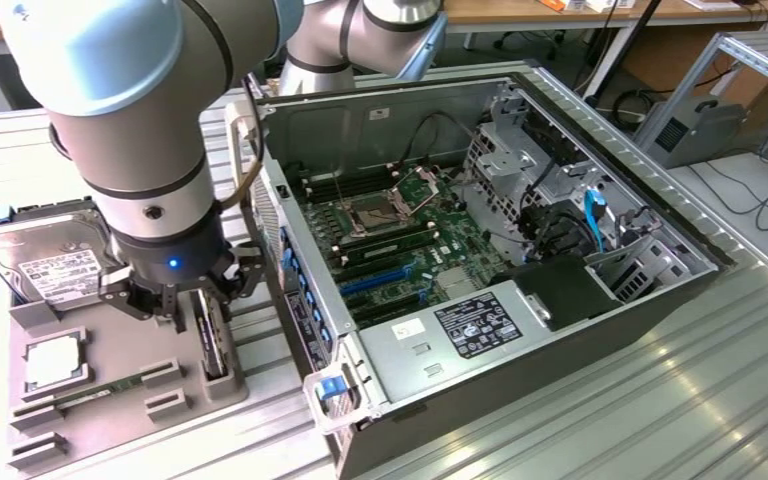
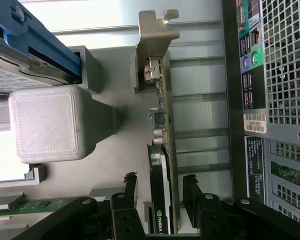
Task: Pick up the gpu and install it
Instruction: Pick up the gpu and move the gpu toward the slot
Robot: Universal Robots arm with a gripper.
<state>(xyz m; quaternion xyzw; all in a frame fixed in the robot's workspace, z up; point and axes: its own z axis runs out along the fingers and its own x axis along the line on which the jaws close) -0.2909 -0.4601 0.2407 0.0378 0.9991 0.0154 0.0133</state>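
The gpu (image 1: 211, 345) stands on its long edge in a slot of the grey holder tray (image 1: 104, 400), at the exterior view's left of the open computer case. In the wrist view the gpu (image 2: 162, 150) is a thin dark card with a pale metal bracket (image 2: 157, 30) at its far end. My gripper (image 1: 177, 305) hangs right over it. Its black fingers (image 2: 131, 187) stand on either side of the card, with a small gap on each side. The gripper (image 2: 160, 190) is open around the gpu and does not clamp it.
The open computer case (image 1: 518, 300) lies on its side, with blue expansion slots (image 1: 377, 280) on the motherboard; its rear panel (image 2: 285, 75) is close beside the gpu. On the tray are a silver hard drive (image 1: 51, 260), a green memory stick (image 1: 91, 392) and a raised grey block (image 2: 47, 125).
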